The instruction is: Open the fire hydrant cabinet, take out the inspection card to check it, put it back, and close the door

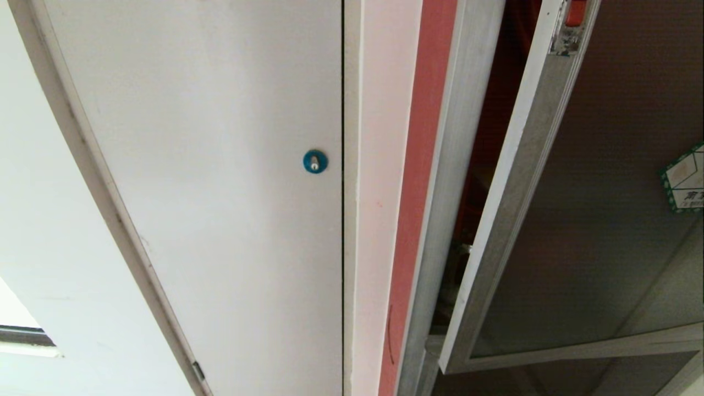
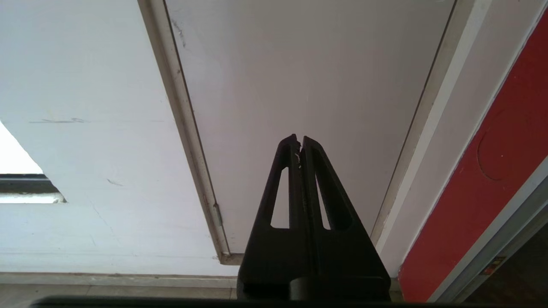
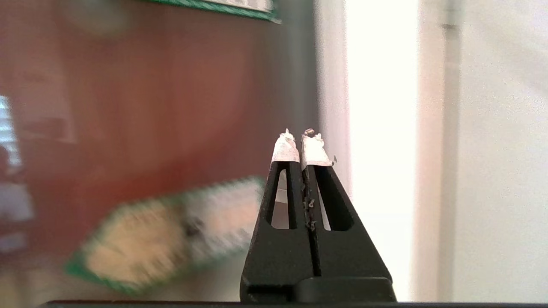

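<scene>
Door (image 1: pixel 594 209) cut off at right edge, its sticker (image 1: pixel 685 179) half out of frame. Cabinet (image 1: pixel 440 181) interior mostly hidden behind door frame. Right wrist view: sticker on glass smeared, print unreadable.

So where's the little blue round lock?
The blue round lock shows in the head view, left of middle, on the right edge of the plain white panel, left of the cabinet's red strip.

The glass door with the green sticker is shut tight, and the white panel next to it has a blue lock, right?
Not quite. In the head view the door stands ajar, swung out from the fire hydrant cabinet with a dark gap behind its edge. The white panel does have a blue lock.
</scene>
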Controlling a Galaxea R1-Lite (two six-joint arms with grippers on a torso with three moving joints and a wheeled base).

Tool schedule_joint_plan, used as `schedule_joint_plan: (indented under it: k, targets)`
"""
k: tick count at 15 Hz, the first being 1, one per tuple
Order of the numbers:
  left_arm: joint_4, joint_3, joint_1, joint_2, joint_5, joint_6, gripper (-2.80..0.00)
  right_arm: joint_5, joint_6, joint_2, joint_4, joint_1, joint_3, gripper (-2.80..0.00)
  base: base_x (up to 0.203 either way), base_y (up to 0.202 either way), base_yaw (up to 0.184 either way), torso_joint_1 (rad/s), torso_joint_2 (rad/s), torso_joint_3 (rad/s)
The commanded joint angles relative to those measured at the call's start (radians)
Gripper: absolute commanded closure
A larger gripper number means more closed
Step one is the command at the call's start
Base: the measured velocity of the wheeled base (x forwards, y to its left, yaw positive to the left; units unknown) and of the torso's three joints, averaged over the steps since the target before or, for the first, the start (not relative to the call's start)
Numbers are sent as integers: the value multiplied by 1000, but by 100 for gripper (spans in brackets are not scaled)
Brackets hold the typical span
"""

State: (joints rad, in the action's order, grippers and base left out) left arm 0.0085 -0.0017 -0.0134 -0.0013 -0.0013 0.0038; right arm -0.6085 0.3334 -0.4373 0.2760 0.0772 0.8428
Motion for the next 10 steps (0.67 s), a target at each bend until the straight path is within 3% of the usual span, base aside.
schedule_joint_plan:
  k: [1, 4, 8, 10]
  targets:
    - [0, 0, 0, 0, 0, 0, 0, -1, 2, 139, -85, -30, -1, 0, 0, 0, 0, 0, 0, 0]
    - [0, 0, 0, 1, 0, 0, 0, 48, -19, 260, -212, -49, -60, 0, 0, 0, 0, 0, 0, 0]
    - [-1, 0, 0, 1, 0, 0, 0, 356, -101, 399, -245, -58, -380, 0, 0, 0, 0, 0, 0, 0]
    - [0, 0, 0, 1, 0, 0, 0, 461, -205, 425, -248, -59, -526, 0, 0, 0, 0, 0, 0, 0]
